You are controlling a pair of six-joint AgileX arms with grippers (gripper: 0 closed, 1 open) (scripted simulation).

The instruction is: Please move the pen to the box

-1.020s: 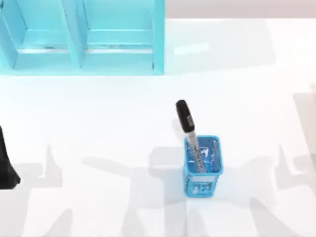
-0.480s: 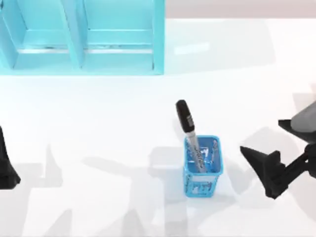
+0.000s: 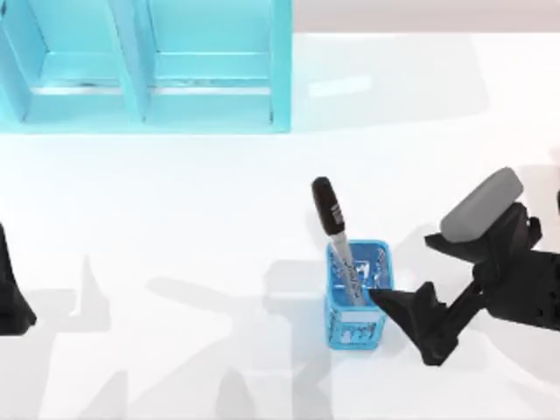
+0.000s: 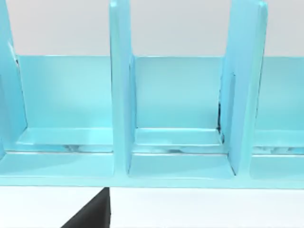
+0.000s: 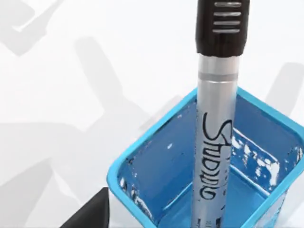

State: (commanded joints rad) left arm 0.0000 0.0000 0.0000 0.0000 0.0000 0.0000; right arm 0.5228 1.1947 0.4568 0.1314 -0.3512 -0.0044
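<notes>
While pen (image 3: 331, 214) stays put — right gripper (image 3: 404, 319) has closed in.

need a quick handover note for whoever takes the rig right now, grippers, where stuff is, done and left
Right gripper: fingers open, holding nothing, beside the blue plastic holder on its right.
Left gripper: parked at the table's left edge.
Silver-grey pen with black cap: standing tilted in the holder, untouched.
Light blue compartmented box: at the top left of the table, compartments hold nothing.
Done: right arm is positioned next to the holder.
Left: grasp the pen, lift it out, carry it to the box.
</notes>
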